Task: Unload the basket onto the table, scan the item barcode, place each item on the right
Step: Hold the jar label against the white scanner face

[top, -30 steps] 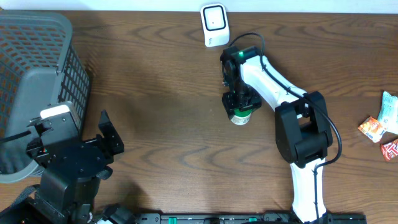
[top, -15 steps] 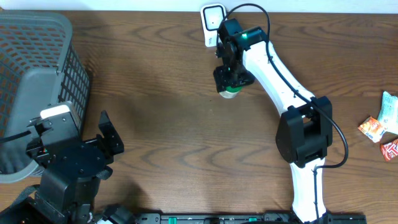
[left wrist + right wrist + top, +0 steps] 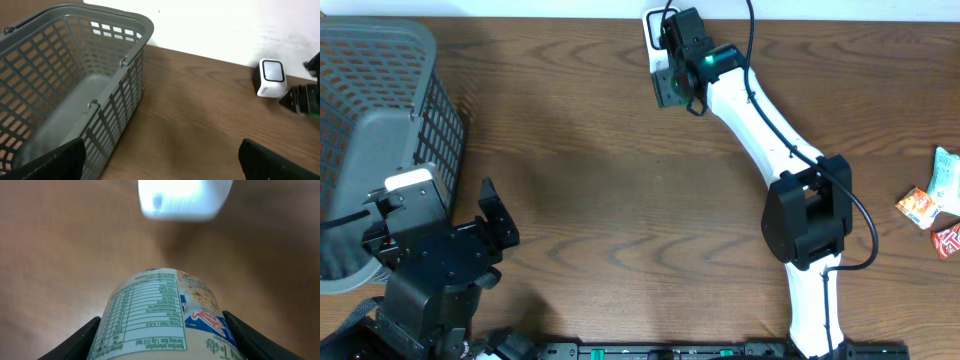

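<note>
1. One wooden table [image 3: 570, 170] carries everything. Its middle is bare, so there is wide room for moving between the two arms.
2. The grey plastic basket [image 3: 115, 95] stands at the left edge with its open side up, probably to receive scanned goods. Its tall wall is the only obstacle on that side.
3. The right arm [image 3: 760, 130] stretches to the far edge of the table, where little room is left behind it.
4. The left gripper [image 3: 160, 167] hangs near the basket with its fingers spread wide and nothing between them. I judge that it is kept out of the way.
5. The right gripper [image 3: 165, 342] pinches the printed cup [image 3: 155, 305] from both sides. The cup is in the air, just in front of the scanner. Its nutrition table faces the wrist camera, and I cannot find the barcode.
6. The white barcode scanner [image 3: 270, 77] stands at the far edge with its window turned toward the table, so an item can be presented from the front.
7. Some snack packets [image 3: 932, 200] lie at the right edge, close together, probably waiting for their turn.
</note>
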You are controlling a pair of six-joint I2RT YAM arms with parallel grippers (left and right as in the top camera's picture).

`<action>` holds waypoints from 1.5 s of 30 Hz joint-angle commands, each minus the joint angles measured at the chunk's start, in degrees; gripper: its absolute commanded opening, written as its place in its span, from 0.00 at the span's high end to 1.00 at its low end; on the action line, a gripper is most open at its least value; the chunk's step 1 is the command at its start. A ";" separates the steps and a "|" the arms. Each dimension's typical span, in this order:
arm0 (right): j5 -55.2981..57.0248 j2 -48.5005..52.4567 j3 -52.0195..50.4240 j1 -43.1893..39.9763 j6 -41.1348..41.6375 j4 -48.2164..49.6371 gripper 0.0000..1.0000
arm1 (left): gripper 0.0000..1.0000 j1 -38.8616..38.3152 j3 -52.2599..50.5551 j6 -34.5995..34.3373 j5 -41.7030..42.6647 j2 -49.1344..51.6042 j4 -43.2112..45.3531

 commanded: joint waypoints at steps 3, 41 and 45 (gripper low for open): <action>4.48 0.35 0.24 0.37 -1.57 9.62 0.51 | 0.02 0.20 -0.46 -0.92 -0.94 0.15 -0.07; 7.54 18.01 -0.50 -2.86 -8.39 67.08 0.47 | 0.02 0.20 -0.46 -0.92 -0.94 0.15 -0.07; 6.34 18.01 -0.50 -2.82 -8.39 67.32 0.48 | 0.02 0.20 -0.46 -0.92 -0.94 0.15 -0.07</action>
